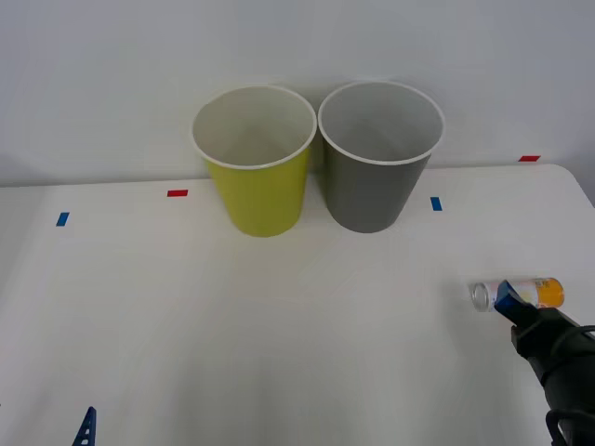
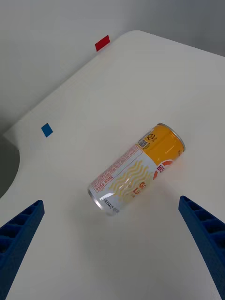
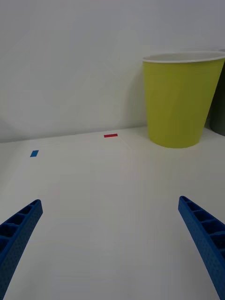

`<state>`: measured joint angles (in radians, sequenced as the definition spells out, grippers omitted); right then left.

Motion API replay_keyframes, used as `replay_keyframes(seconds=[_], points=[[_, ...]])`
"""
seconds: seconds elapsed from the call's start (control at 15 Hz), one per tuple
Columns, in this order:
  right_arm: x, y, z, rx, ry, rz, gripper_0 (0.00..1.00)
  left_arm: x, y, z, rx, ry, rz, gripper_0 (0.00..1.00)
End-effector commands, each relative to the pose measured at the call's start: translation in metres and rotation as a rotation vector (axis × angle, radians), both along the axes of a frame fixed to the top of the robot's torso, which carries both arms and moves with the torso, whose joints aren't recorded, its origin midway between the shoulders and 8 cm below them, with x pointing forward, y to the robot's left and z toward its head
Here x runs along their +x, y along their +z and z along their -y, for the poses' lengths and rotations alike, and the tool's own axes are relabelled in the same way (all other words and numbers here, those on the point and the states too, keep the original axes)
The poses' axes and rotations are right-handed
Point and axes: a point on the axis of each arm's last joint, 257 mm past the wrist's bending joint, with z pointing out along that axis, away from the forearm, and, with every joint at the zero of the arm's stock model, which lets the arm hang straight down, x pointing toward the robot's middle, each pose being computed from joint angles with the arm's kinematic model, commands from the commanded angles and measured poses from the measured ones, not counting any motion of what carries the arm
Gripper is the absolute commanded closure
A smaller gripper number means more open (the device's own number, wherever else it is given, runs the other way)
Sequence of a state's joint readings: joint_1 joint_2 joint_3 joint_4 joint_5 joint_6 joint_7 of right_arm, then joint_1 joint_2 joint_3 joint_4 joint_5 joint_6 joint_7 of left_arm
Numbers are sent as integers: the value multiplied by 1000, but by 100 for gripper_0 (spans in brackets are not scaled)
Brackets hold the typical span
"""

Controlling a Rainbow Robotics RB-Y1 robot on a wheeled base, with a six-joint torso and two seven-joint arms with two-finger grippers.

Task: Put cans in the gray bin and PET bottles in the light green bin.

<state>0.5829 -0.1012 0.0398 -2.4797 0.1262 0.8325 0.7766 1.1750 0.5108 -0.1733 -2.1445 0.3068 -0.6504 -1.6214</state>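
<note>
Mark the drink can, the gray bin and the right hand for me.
drink can (image 2: 136, 176), right wrist view, middle of its printed side.
gray bin (image 1: 376, 190), front view, outer wall.
right hand (image 2: 112, 234), right wrist view, midway between its open blue fingertips.

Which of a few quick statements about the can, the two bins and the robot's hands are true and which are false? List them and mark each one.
1. The can lies on its side on the table. True.
2. The right hand is shut on the can. False: its fingers are open, with the can lying on the table beyond them.
3. The gray bin stands to the robot's right of the light green bin. True.
4. The can is already inside the gray bin. False: it is on the table near the right edge, well in front of the bins.
5. The left hand is open over bare table. True.
</note>
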Motion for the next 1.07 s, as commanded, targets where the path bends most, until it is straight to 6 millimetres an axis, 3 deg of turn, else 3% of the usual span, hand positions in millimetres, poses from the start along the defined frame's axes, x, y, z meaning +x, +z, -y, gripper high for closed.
replay_keyframes(seconds=[0.07, 0.53, 0.8, 1.07], points=[[2, -1, 5, 116, -70, -39, 0, 0, 0, 0, 0, 0, 0, 0], [18, 2, 4, 408, -243, -135, 0, 0, 0, 0, 0, 0, 0, 0], [38, -12, 12, 581, -338, -159, 0, 0, 0, 0, 0, 0, 0, 0], [41, -25, 18, 721, -423, -240, 0, 0, 0, 0, 0, 0, 0, 0]])
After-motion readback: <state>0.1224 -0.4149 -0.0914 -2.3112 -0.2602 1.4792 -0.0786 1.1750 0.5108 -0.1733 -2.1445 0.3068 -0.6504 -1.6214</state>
